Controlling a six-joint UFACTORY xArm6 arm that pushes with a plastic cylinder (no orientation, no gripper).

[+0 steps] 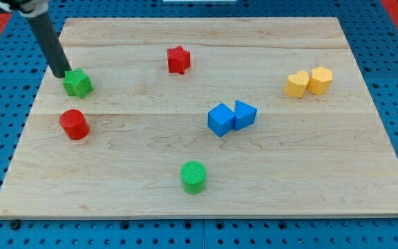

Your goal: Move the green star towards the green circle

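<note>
Tool first: my tip (65, 74) sits at the view's upper left, touching or just short of the upper-left edge of the green star (78, 83); the tool is a plain rod with nothing to open or close, so it holds nothing and can only push. That green star lies near the tabletop's (309, 180) left side, just above the red cylinder (74, 124); the green circle (193, 176) stands well apart from it, toward the view's bottom and right of it, near the middle of the lower edge.

Judging from this, the push is only at its start; the star has the whole diagonal to travel. My tip is on the correct side, opposite the target, so a push toward the lower right should carry the star along the line to the circle; the contact should stay centred on the star, since its points may let it spin or slip off the rod. One risk is the red cylinder, which lies close below; a path that drifts downward too early could clip it, so steering rightward first seems wise. Farther off, the red star (178, 59), the two blue blocks (231, 117) and the two yellow blocks (309, 82) lie clear of that line.
</note>
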